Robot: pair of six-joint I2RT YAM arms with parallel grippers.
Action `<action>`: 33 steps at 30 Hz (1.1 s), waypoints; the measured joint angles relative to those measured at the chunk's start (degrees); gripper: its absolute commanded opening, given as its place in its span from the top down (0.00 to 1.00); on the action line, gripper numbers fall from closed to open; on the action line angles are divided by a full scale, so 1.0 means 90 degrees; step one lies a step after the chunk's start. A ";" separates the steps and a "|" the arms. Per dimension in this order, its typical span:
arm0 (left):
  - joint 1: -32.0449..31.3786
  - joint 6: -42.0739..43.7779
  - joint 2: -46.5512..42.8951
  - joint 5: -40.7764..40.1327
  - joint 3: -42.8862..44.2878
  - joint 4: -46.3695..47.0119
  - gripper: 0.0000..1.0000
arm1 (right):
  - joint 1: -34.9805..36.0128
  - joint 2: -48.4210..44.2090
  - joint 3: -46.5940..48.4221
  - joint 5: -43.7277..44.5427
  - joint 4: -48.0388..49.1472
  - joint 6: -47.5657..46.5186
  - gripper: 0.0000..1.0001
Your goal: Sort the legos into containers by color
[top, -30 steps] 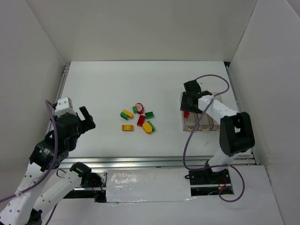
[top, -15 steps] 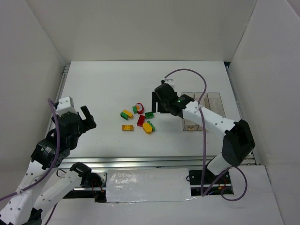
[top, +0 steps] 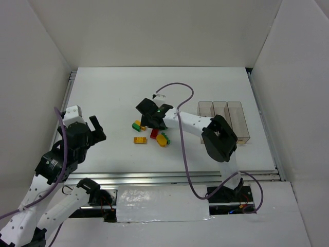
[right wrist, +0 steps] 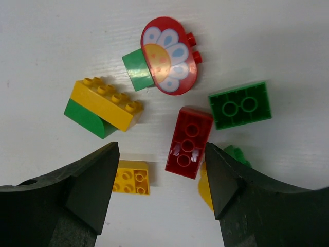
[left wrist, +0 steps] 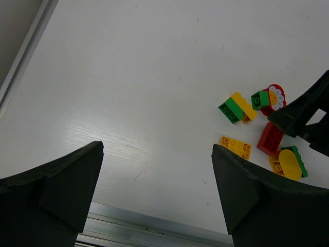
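My right gripper [right wrist: 160, 157] hangs spread above the legos [right wrist: 105, 105], nothing pinched; the red brick [right wrist: 188, 142] lies between my fingertips [right wrist: 103, 175], the flower piece [right wrist: 168, 55] just beyond.

The right gripper [top: 148, 119] hung over the clustered legos [top: 154, 135]; the containers [top: 236, 118] stood well apart to the right; the left gripper [top: 96, 130] stood open.

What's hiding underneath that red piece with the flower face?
A green brick sticks out from under the red flower piece on one side. How far it runs beneath is covered. Two red studs show at the opposite edge; the rest underneath is hidden.
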 measured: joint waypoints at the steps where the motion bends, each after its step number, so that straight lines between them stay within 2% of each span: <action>1: 0.0000 0.0000 0.0000 -0.0002 0.0000 0.0000 0.00 | 0.0058 0.0136 0.0080 0.0019 -0.0034 0.0092 0.26; 9: 0.0000 0.0000 0.0000 0.0000 0.0000 0.0000 0.00 | 0.0153 0.0340 0.0182 0.0291 -0.0401 0.0534 0.26; 21: 0.0000 0.0000 -0.0002 0.0000 0.0000 0.0000 0.00 | 0.0153 0.0867 0.0330 0.0362 -0.0442 0.0627 0.27; 24: 0.0000 0.0000 -0.0002 0.0000 0.0000 0.0000 0.00 | 0.0153 0.0942 0.0330 0.0357 -0.0457 0.0629 0.29; 31: 0.0000 0.0000 -0.0012 0.0002 0.0000 0.0005 0.00 | 0.0153 0.0959 0.0330 0.0328 -0.0440 0.0634 0.47; 33: 0.0000 0.0000 -0.0012 0.0002 0.0000 0.0005 0.00 | 0.0153 0.0964 0.0330 0.0316 -0.0413 0.0636 0.47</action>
